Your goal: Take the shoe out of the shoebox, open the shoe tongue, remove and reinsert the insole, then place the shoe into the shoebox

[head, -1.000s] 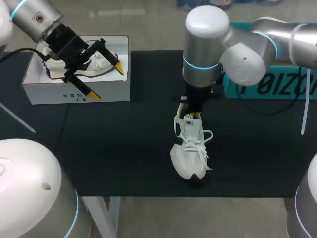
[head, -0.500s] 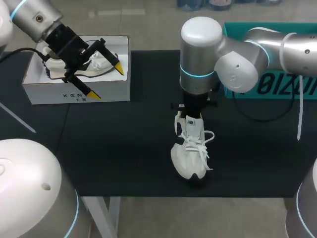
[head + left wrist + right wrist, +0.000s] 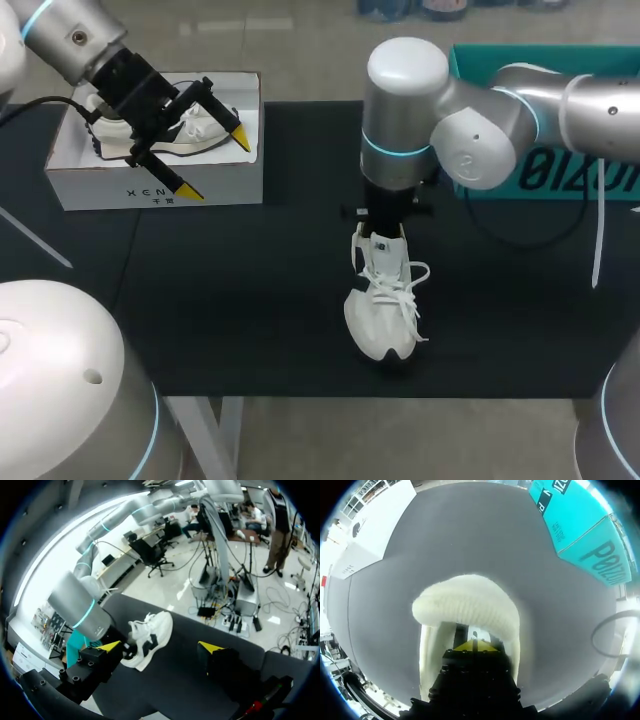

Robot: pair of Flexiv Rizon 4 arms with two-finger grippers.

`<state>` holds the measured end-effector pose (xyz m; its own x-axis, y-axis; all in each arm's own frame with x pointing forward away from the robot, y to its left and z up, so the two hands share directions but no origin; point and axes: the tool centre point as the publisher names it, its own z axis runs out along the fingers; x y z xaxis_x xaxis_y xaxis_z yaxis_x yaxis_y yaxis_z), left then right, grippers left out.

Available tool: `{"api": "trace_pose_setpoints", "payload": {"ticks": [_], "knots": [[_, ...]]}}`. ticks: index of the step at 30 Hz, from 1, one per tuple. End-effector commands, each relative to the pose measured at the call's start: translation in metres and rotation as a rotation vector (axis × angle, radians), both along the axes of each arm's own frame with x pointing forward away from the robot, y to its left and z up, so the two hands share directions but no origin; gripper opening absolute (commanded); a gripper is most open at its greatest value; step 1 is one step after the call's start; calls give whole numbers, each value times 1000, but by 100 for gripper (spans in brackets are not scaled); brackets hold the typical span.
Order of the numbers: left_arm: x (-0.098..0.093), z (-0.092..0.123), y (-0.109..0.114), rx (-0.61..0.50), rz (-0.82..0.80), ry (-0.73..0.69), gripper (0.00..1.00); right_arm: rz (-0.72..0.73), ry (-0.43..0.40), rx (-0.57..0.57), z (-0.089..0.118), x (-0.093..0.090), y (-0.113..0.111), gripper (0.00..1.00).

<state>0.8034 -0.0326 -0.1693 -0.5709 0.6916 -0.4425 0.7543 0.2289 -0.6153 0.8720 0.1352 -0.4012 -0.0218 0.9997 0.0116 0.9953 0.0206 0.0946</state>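
Observation:
A white laced shoe [image 3: 383, 305] stands on the black table mat [image 3: 250, 300] near the front edge, toe toward the front. My right gripper [image 3: 384, 232] comes straight down at its tongue. In the right wrist view the right gripper [image 3: 474, 645] is shut, with its yellow tips together inside the shoe's mouth, behind the padded heel collar [image 3: 465, 605]. Whether it pinches anything I cannot see. My left gripper [image 3: 215, 162] hangs open over the white shoebox [image 3: 160, 185], nothing between its fingers. From the left wrist view the left gripper [image 3: 160, 647] looks across at the shoe [image 3: 150, 635].
A second white shoe [image 3: 200, 128] lies inside the shoebox at the back left. A teal box [image 3: 545, 170] stands at the back right, behind my right arm. Black mat lies bare between the shoebox and the shoe.
My right arm has swung a little to the left above the shoe, which stays almost in place. The left arm has not moved.

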Motion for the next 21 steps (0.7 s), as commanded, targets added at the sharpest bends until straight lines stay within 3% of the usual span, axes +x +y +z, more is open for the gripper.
{"api": "trace_pose_setpoints", "payload": {"ticks": [1, 12, 21], "knots": [[-1, 0, 0, 2, 0, -1, 100, 9, -7, -16, 27, -2, -2, 0], [-1, 0, 0, 2, 0, -1, 100, 23, 71, -49, 60, -8, 2, 0], [-1, 0, 0, 2, 0, -1, 100, 1, 110, -46, 52, -26, 0, 0]]}}
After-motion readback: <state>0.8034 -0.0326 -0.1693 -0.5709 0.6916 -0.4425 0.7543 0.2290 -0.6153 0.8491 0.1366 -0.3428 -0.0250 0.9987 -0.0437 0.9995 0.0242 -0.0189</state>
